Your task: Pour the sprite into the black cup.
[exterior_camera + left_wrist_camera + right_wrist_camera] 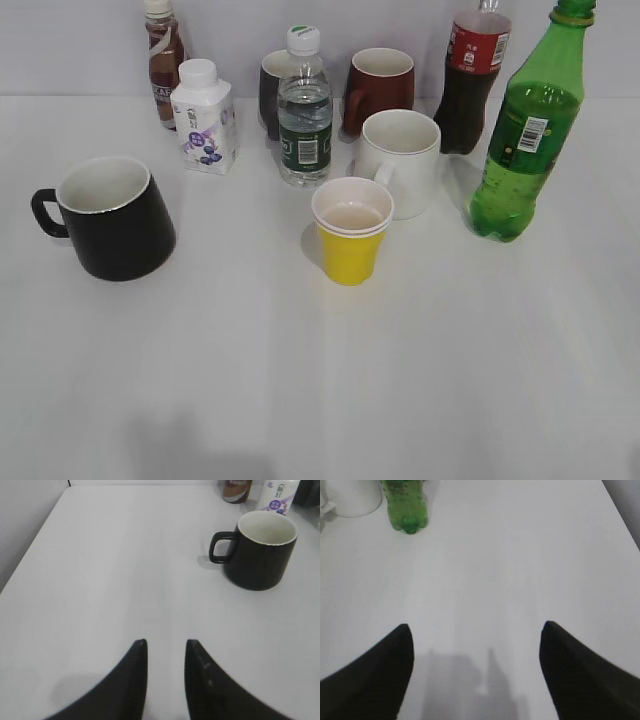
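Observation:
The sprite (528,130), a tall green bottle with a green cap, stands at the right rear of the table. Its base shows at the top left of the right wrist view (407,507). The black cup (112,218) stands upright at the left, handle to the left, white inside. It also shows at the upper right of the left wrist view (260,547). My left gripper (166,642) hovers over bare table short of the cup, jaws a little apart and empty. My right gripper (476,627) is wide open and empty, short of the sprite. Neither gripper shows in the exterior view.
A yellow paper cup (350,232) and a white mug (400,150) stand mid-table. Behind are a clear water bottle (304,110), a dark mug (272,92), a maroon mug (380,88), a cola bottle (472,80), a white carton (204,118) and a brown bottle (164,62).

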You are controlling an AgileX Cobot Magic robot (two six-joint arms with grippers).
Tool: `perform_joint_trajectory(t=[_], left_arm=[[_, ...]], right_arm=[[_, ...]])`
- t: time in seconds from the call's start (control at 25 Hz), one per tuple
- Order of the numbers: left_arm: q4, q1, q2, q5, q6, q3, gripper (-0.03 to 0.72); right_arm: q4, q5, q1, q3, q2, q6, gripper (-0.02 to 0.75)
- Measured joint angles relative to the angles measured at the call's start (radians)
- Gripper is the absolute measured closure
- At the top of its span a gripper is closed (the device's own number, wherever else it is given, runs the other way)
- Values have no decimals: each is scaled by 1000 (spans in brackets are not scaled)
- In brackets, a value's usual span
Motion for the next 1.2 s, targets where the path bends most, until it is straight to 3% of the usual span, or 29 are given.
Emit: perform_joint_trajectory(t=[0.16,0.32,0.48,0.72,1.0,1.2], left_arm=[[-24,0,1,-89,0,-17,485],[-26,0,57,-515,0,3,485],[-27,0,201,-962,0,105,485],[-20,0,631,-1516,0,296,483],[-18,0,1197,-1902,0,314,463],[82,0,1432,-1990,0,317,449]], right_arm=[[-11,0,0,0,0,0,150],[0,0,0,0,0,0,150],[-11,0,0,0,0,0,150],[0,0,0,0,-1,0,150],[-4,0,0,0,-1,0,150],[-3,0,0,0,-1,0,150]])
